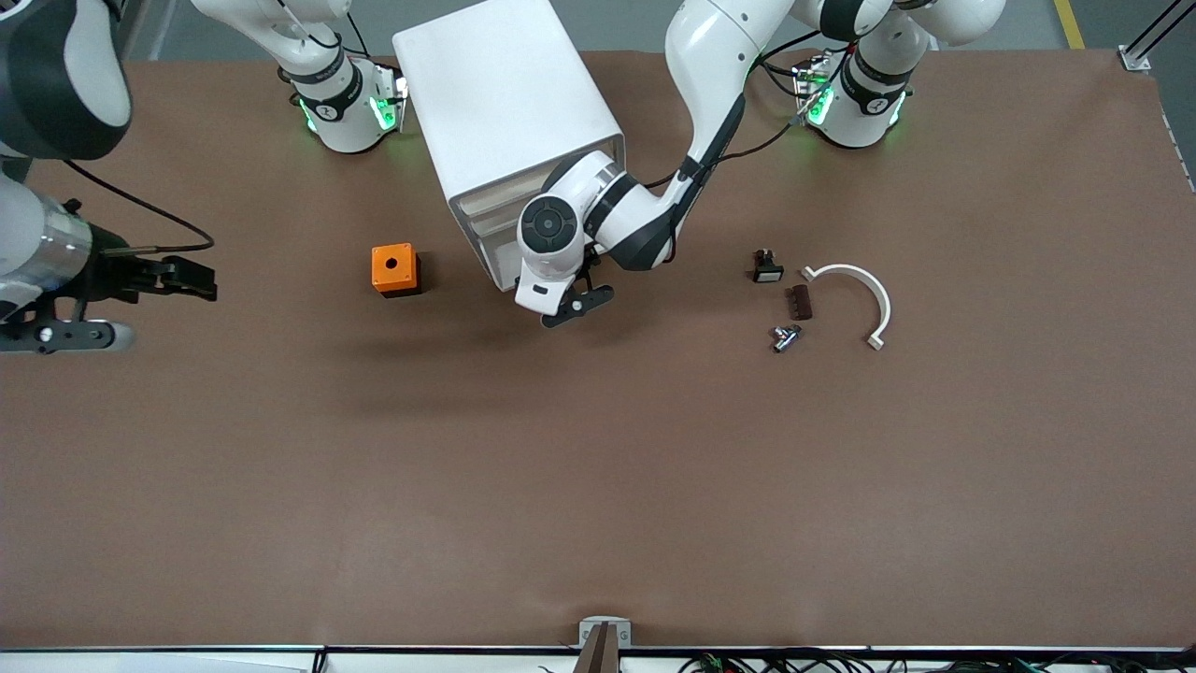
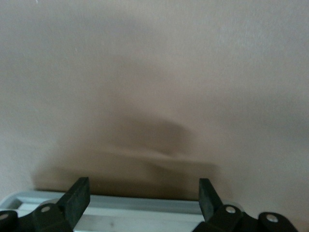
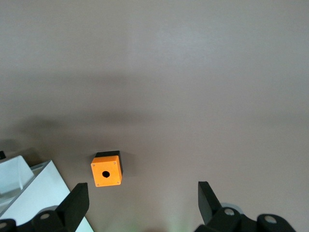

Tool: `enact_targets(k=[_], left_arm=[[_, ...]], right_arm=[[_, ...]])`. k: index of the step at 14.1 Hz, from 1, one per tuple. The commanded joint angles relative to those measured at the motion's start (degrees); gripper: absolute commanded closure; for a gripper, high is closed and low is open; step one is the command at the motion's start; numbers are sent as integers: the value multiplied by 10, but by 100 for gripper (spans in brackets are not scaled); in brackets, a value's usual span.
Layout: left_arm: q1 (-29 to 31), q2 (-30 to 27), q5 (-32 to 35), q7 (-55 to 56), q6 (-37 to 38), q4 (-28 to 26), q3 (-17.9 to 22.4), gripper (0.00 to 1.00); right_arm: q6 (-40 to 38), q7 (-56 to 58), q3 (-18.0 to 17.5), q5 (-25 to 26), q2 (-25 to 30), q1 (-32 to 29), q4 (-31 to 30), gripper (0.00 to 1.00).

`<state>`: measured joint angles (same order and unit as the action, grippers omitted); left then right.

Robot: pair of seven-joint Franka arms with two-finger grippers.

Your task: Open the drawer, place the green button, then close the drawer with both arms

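The white cabinet [image 1: 505, 103] stands in the upper centre of the front view, and the drawer [image 1: 498, 268] is its lowest cream front, partly hidden by the left arm [image 1: 654, 215]; I cannot tell if it is pulled out. The left gripper [image 1: 575, 305] hangs low just in front of it with fingers [image 2: 77, 198] spread apart, and a pale edge [image 2: 145, 209] lies between them. The right gripper [image 1: 207, 280] is moving, released, at mid-height by the frame's edge, over bare table [image 1: 598, 486] near the orange box [image 1: 394, 269].
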<state>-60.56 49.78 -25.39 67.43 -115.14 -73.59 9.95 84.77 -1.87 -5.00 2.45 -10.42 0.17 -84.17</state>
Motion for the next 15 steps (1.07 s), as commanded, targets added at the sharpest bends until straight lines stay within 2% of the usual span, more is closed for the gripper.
enact_targets(k=[1,10,15], left_arm=[[1,-15,-40,6,12,-16,-4,1],[-1,-8,-163,5,48,-16,-4,1],[0,-7,-186,0,48,-20,-4,1]], right_arm=[[-8,-2,0,3,-3,5,14,0],[-8,-2,3,3,-3,-25,13,0],[14,-2,2,2,16,-25,11,0]])
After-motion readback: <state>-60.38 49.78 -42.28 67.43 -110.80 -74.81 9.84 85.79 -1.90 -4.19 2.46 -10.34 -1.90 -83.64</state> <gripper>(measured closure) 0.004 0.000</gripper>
